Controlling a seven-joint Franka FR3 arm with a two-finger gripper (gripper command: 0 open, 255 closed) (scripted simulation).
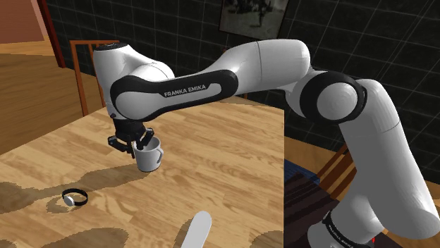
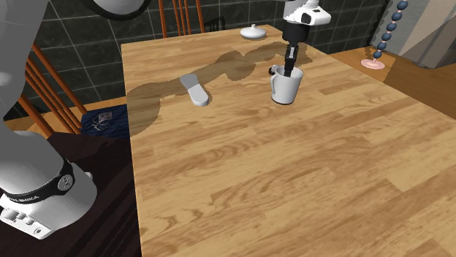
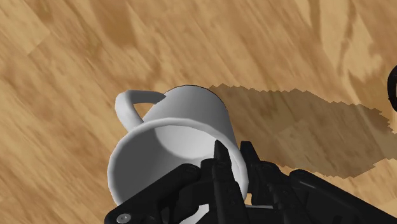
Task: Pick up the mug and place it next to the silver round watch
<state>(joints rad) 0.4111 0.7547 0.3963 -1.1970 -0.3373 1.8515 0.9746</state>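
Observation:
A white mug (image 1: 149,158) with a handle stands upright on the table in my gripper (image 1: 135,144), which is shut on its rim. One black finger is inside the cup and the other outside. The second exterior view has the mug (image 2: 285,86) under the gripper (image 2: 292,64) at the far side of the wooden table (image 2: 307,168). From the wrist, the gripper (image 3: 233,154) pinches the mug (image 3: 184,121) wall opposite the handle, and its shadow falls on the wood beside it. The round watch (image 1: 73,198) with a black strap lies flat, toward the shoulder view's lower left of the mug.
A pale oblong object (image 1: 197,229) lies near the table's front edge, also in the second exterior view (image 2: 195,90). A small white lidded dish (image 2: 253,31) sits at the far end, and a pink-based bead stand (image 2: 375,63) is beyond the table's edge. Wooden chairs (image 2: 181,16) border the table.

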